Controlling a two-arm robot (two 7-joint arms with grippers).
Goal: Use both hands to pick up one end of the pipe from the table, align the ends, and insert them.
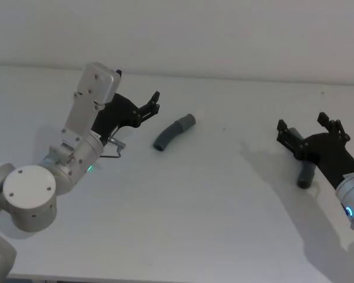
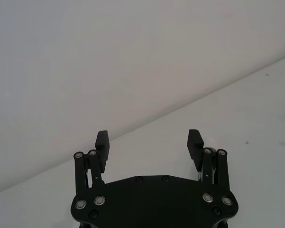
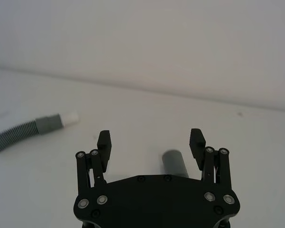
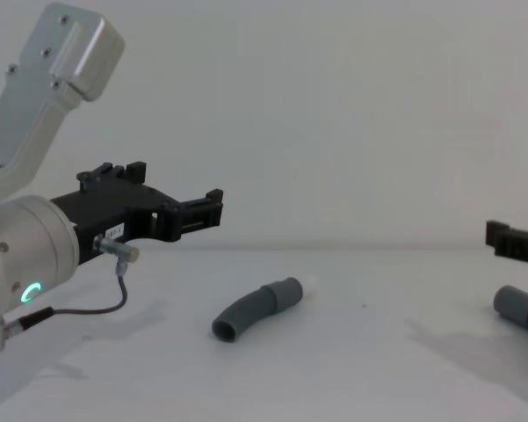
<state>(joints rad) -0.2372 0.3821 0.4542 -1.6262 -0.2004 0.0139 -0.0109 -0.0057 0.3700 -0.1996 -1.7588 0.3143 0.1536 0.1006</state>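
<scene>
Your left gripper [image 1: 154,103] hangs wide open and empty above the table [image 1: 212,206], near the curved pipe [image 1: 174,132] lying there. Your right gripper [image 1: 302,122], equally wide, holds nothing; the other pipe [image 1: 307,175] lies just beneath it.

Dark grey on the curved pipe piece [image 1: 174,133], ribbed along one part, plain grey at the cuff [image 3: 50,123], white at the tip [image 3: 71,118]. Dark grey on the other pipe piece [image 1: 307,175]. Black on the left gripper [image 1: 155,102] and right gripper [image 1: 302,121]. Silver on the left wrist [image 4: 26,251], green in its ring light [image 4: 28,292]. Plain matte white across the table [image 1: 194,224].
</scene>
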